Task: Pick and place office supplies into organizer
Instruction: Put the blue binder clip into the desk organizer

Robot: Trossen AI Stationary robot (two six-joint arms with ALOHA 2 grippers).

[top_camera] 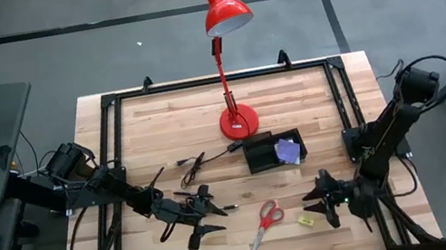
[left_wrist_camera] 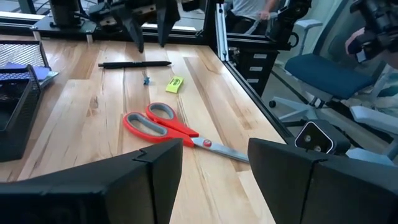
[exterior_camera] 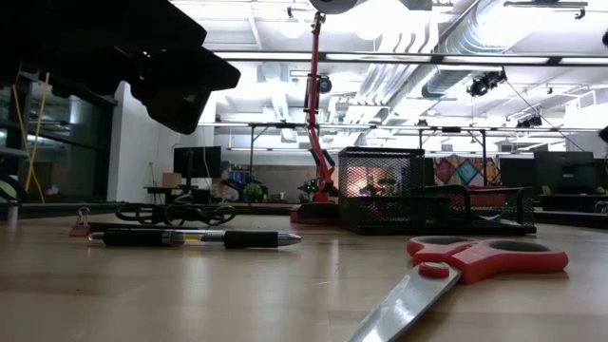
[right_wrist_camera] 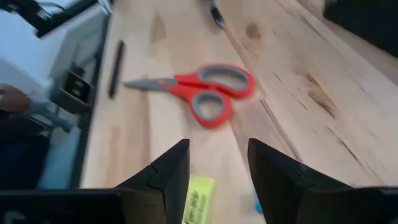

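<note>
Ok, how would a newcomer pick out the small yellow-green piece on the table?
Start at the red lamp and go down past the black organizer to the red-handled scissors. The yellow-green piece lies flat just right of their handles, before the right gripper; it is the only small yellow-green block.

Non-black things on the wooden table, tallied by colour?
Red: 3, desk lamp, scissors, small binder clip.
Purple: 1, sticky-note pad in the organizer.
Yellow-green: 1, small piece.
Blue: 1, tiny bit.
Total: 6.
</note>
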